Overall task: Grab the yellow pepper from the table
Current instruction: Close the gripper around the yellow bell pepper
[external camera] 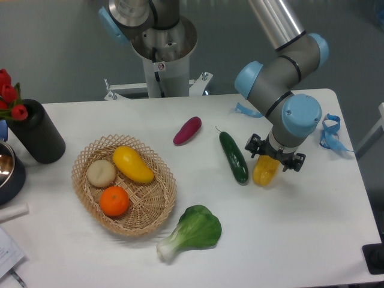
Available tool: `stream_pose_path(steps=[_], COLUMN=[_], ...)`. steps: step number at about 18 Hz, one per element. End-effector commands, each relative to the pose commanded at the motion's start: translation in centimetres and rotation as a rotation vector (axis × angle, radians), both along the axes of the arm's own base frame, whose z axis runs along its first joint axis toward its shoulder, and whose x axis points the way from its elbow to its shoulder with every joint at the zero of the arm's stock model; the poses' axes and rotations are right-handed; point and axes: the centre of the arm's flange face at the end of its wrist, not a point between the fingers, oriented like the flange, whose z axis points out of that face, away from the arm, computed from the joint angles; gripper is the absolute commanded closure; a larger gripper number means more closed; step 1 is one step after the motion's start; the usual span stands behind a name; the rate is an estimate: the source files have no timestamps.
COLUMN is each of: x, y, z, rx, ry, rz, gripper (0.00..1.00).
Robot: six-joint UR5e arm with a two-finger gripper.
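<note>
Claw [267, 163] down over yellow pepper [264, 172] on white bench [288, 228], just beside dark green cucumber [233, 157].

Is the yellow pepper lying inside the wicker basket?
No. The yellow pepper sits on the white table beside the cucumber, under the gripper, well right of the basket.
</note>
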Motion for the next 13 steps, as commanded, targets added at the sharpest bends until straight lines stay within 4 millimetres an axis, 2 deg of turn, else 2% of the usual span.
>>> stream_pose_path(steps=[4, 6, 10, 11, 13], x=[0.3, 0.7, 0.6, 0.6, 0.6], y=[0.0, -0.3, -0.3, -0.3, -0.4], z=[-0.8, -1.5, -1.4, -1.3, -0.9], rx=[-0.003, 0.009, 0.010, 0.010, 0.012], ry=[-0.007, 0.019, 0.027, 0.029, 0.033], rz=[-0.003, -0.003, -0.003, -0.002, -0.002], gripper=[0.00, 0.20, 0.55, 0.62, 0.68])
